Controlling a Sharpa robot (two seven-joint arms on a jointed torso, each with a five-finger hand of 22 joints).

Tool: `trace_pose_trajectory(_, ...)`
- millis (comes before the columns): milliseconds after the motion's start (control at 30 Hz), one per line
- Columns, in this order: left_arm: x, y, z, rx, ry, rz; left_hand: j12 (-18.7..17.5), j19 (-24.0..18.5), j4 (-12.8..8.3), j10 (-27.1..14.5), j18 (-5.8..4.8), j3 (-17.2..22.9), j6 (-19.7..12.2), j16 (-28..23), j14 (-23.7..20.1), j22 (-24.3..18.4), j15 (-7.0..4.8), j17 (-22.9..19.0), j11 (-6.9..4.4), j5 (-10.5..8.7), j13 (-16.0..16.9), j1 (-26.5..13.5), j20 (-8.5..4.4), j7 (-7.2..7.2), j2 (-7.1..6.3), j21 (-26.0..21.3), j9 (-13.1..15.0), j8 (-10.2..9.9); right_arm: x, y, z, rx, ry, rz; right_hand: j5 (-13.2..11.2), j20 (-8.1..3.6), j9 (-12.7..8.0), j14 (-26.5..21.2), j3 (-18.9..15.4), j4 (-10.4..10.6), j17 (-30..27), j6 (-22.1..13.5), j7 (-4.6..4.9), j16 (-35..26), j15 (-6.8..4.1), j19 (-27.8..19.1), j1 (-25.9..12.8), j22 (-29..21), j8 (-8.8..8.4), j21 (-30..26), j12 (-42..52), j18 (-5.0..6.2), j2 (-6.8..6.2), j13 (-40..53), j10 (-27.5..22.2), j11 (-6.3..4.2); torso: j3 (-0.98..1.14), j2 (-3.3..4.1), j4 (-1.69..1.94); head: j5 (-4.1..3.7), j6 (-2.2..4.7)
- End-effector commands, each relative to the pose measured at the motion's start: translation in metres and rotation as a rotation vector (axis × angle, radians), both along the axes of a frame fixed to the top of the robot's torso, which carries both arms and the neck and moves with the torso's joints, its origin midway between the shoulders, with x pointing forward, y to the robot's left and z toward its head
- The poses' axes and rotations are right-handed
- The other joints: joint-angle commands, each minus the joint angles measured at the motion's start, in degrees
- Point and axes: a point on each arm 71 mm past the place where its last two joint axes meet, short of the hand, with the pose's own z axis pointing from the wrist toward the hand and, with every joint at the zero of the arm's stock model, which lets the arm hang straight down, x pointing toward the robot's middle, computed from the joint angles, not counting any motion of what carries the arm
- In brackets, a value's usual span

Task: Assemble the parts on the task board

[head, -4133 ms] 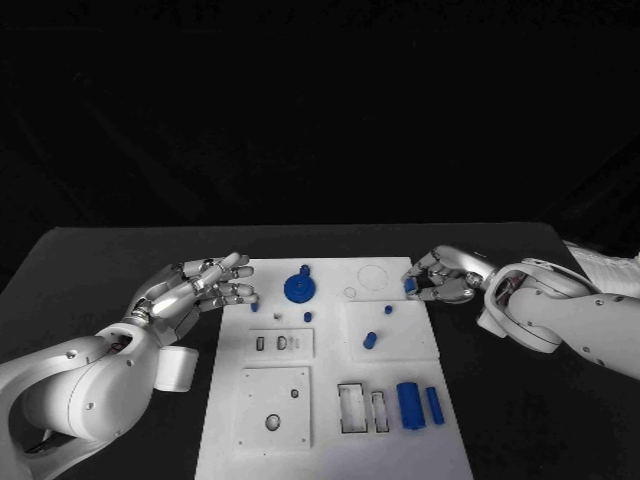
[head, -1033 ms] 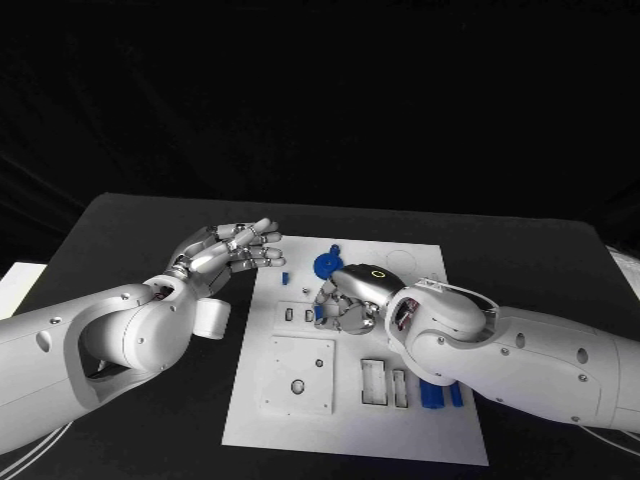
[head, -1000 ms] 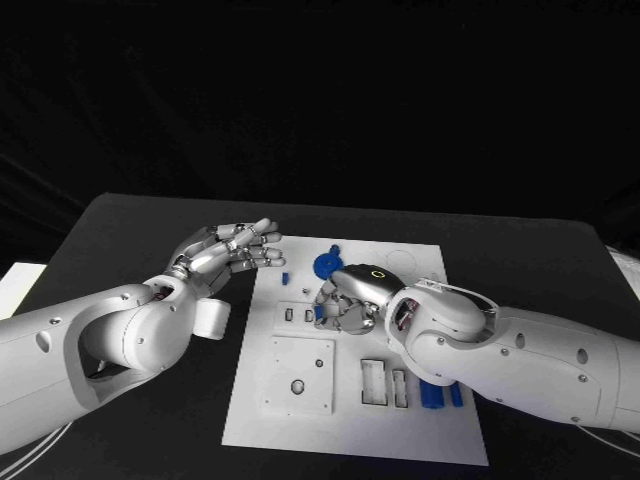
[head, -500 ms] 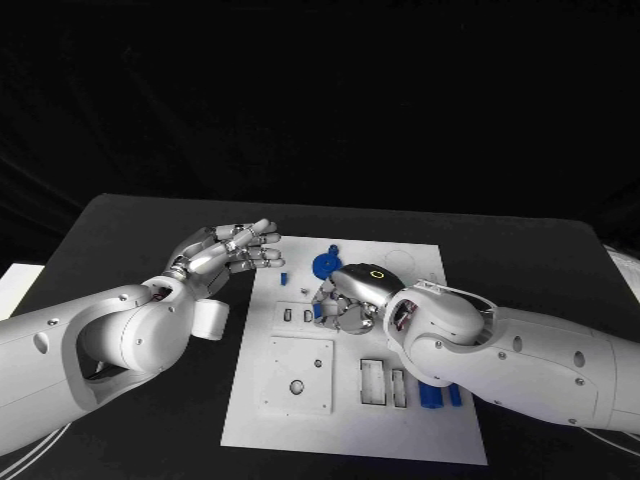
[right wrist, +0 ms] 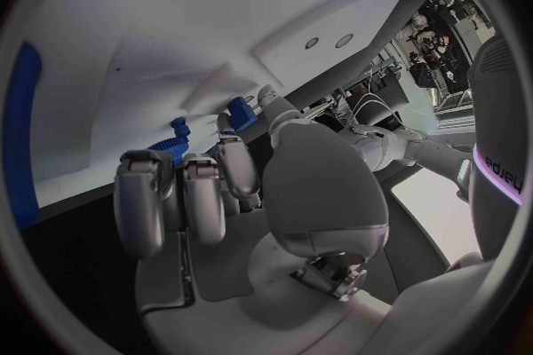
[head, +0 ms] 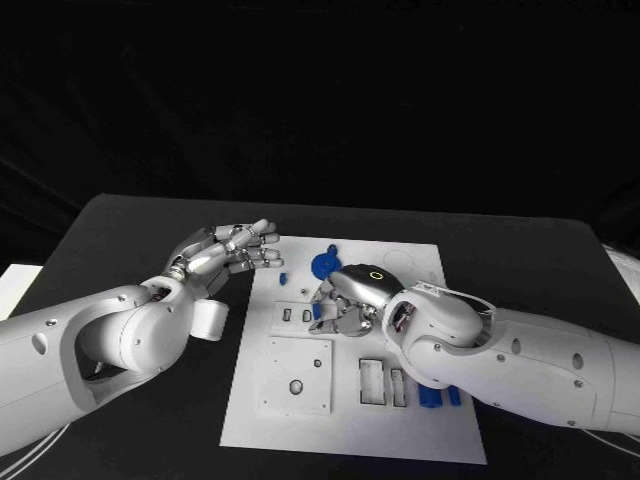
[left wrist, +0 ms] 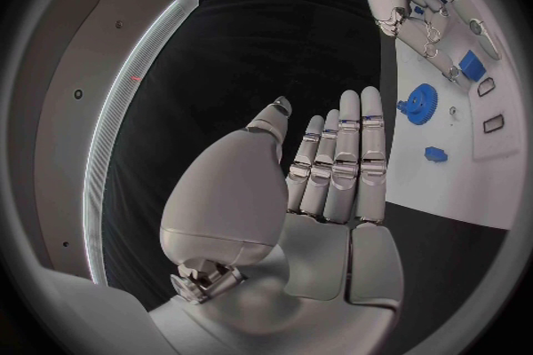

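The white task board lies in the middle of the black table. My right hand is low over the board's middle left, its fingers curled. It pinches a small blue part at its fingertips, just above two small slots. The left wrist view shows the same blue part under the right hand. A blue gear stands just beyond the hand, with a small blue peg to its left. My left hand hovers with its fingers apart at the board's far left edge and holds nothing.
Blue bars lie on the board's near right part, half hidden under my right forearm. Beside them are rectangular cut-outs and a square plate. A white cylinder on my left arm stands off the board's left edge. A white sheet lies at the table's left.
My right hand has carried the blue part from the board's far right corner to its middle left; in the last second it has only edged lower. The left hand has stayed. The camera has shifted.
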Motion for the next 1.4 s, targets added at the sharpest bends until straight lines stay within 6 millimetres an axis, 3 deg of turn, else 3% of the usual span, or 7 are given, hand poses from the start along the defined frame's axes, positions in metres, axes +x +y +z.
trace_pose_trajectory(33, 0.0, -0.002, 0.0, -0.011, 0.0, -0.019, -0.3, -0.3, -0.4, -0.3, -0.01, -0.1, -0.2, -0.2, -0.4, -0.1, -0.05, 0.1, 0.03, -0.12, 0.0, -0.1, -0.04, 0.17, 0.36, 0.1, 0.0, -0.2, -0.002, -0.001, 0.005, 0.06, -0.064, 0.0, -0.3, 0.7, -0.3, 6.0, -5.3, 3.9, 14.6, -2.2, 0.54, 0.1, 0.9, 1.4, 1.8, 3.9, -0.38, -0.5, -0.7, -0.2, -0.6, 1.7, -0.6, 0.44, 0.03, -0.03, 0.03, -0.03, 0.1)
trace_pose_trajectory(400, 0.004, 0.001, -0.005, 0.119, -0.011, -0.053, 3.4, 10.6, 0.0, 10.0, 0.28, 0.0, 3.2, 13.5, 16.5, 5.3, -5.18, 10.9, -4.23, -0.15, 2.2, -2.5, -4.56, -3.22, -0.22, 10.8, 0.3, 0.6, -0.011, -0.017, 0.03, 0.3, -0.181, 0.067, -0.1, 1.05, -0.2, 5.9, -8.4, 9.0, 14.6, -3.1, 0.87, 0.1, 1.12, 1.3, 6.2, 3.5, -0.2, -0.7, -0.3, -0.12, -0.78, 1.4, -0.7, 0.74, 0.08, -0.21, -0.03, 0.33, 0.34)
trace_pose_trajectory(533, 0.006, 0.0, -0.011, 0.231, 0.015, -0.084, 9.0, 18.7, 0.2, 17.6, -2.02, -0.2, 5.0, 57.9, 20.7, 25.5, -7.65, 51.8, -6.55, -0.39, 6.8, -2.9, -7.39, -5.29, -2.17, 30.3, 0.8, 0.7, -0.01, -0.035, 0.043, 0.375, -0.113, 0.1, -0.4, 1.07, -0.1, 5.5, -8.0, 8.8, 13.1, -3.1, 0.87, -0.9, 1.12, 0.5, 7.6, 1.7, -0.12, -1.7, -1.2, 0.24, 0.61, 0.8, -1.4, 0.75, 0.25, -0.54, -0.16, 0.6, 0.48)
trace_pose_trajectory(633, 0.007, 0.0, -0.021, 0.362, 0.079, -0.149, 18.0, 20.2, 0.6, 16.7, -3.94, -0.4, 5.9, 72.7, 21.1, 41.1, -7.81, 66.8, -7.33, -0.14, 15.5, -3.4, -7.91, -6.68, -2.05, 43.2, 1.7, 1.6, -0.004, -0.057, 0.054, 0.446, -0.015, 0.065, 0.9, 1.06, -0.1, 5.2, -7.6, 8.2, 11.7, -3.2, 0.89, -1.8, 1.1, -0.3, 9.0, 0.1, -0.12, -2.7, -2.4, 0.59, 1.67, -0.1, -2.2, 0.75, 0.4, -0.99, -0.32, 0.79, 0.47)
trace_pose_trajectory(800, 0.011, -0.005, -0.029, 0.672, 0.162, -0.293, 37.4, 20.6, 6.5, 13.7, -4.53, -4.7, 6.6, 78.1, 22.1, 47.7, -8.4, 72.5, -8.15, -0.54, 33.9, -9.9, -8.05, -6.96, -1.49, 48.6, 4.1, 5.1, 0.012, -0.1, 0.078, 0.522, 0.043, -0.032, 1.7, 1.01, 0.0, 5.1, -7.7, 7.9, 11.4, -3.1, 0.83, -2.0, 1.04, -0.5, 9.4, -0.3, -0.01, -2.9, -2.6, 0.66, 2.42, -0.3, -2.4, 0.68, 0.79, -1.89, -0.56, 1.22, 0.2)
trace_pose_trajectory(1000, 0.025, -0.013, -0.025, 1.032, 0.189, -0.379, 56.0, 24.1, 9.5, 14.3, -6.06, -10.7, 7.0, 79.0, 22.4, 57.1, -9.46, 73.5, -9.39, -7.91, 52.2, -14.3, -9.06, -8.52, -0.32, 54.4, 9.8, 12.2, 0.031, -0.144, 0.095, 0.548, 0.036, -0.149, 2.3, 0.97, 0.0, 5.1, -7.8, 7.7, 11.3, -2.9, 0.76, -2.1, 0.98, -0.5, 9.5, -0.4, 0.09, -3.0, -2.6, 0.67, 2.72, -0.4, -2.3, 0.62, 1.2, -2.9, -0.68, 1.48, -0.28)
trace_pose_trajectory(1400, 0.054, -0.05, -0.009, 1.393, 0.188, -0.405, 63.4, 26.8, 9.3, 14.8, -7.54, -15.7, 0.1, 79.0, 22.4, 65.8, -10.18, 73.5, -10.22, -8.09, 59.9, -11.6, -9.72, -9.6, 2.24, 59.3, 24.3, 25.4, 0.045, -0.173, 0.097, 0.545, 0.037, -0.239, 3.4, 0.85, 0.0, 5.0, -8.2, 6.8, 11.1, -2.8, 0.65, -2.3, 0.85, -0.5, 10.2, -0.7, 0.19, -3.2, -2.7, 0.72, 3.03, -0.6, -2.4, 0.49, 1.8, -3.77, -0.56, 1.78, -1.25)
